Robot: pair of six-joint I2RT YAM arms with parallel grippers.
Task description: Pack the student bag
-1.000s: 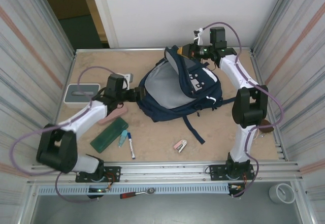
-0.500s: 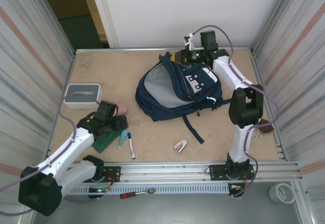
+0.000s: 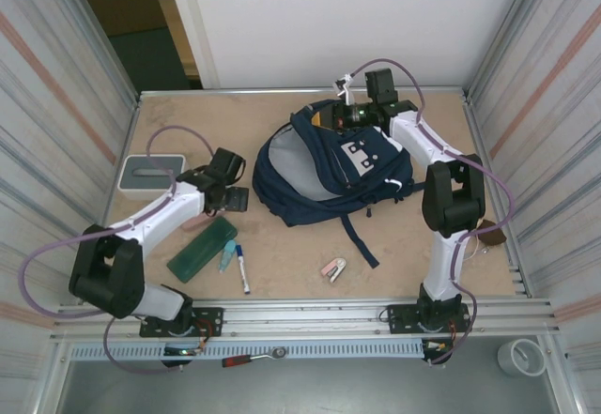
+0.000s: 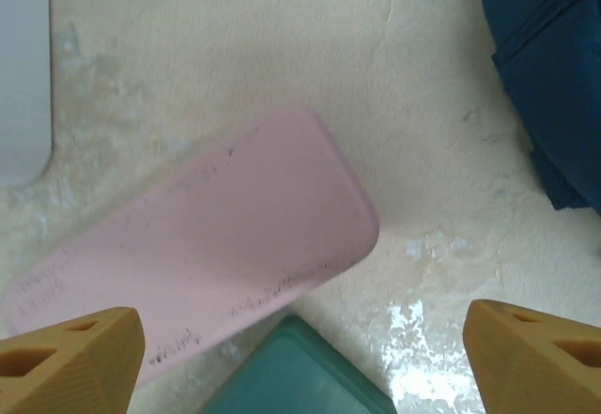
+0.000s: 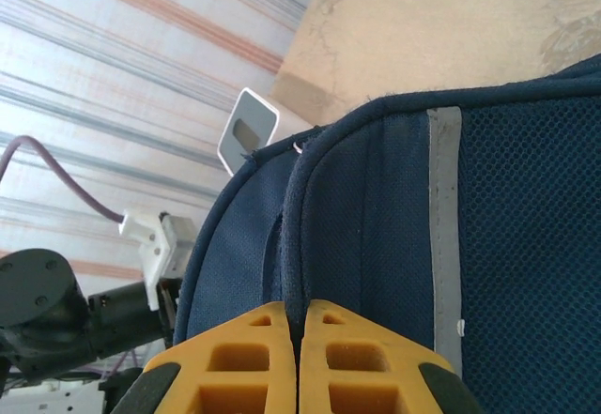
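While the student bag is being pinched by the right gripper, the slanted pink case to its left is being overhung by the spread left gripper.

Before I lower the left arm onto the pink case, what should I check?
1. The left fingers open: ok.
2. The pink case centred between them: not ok, it lies skewed and one end runs past a finger.
3. Pink case clear of the green case: cannot tell, their edges meet in the left wrist view.
4. The right fingers shut on the student bag rim: ok.
5. Bag mouth open, grey lining showing: ok.
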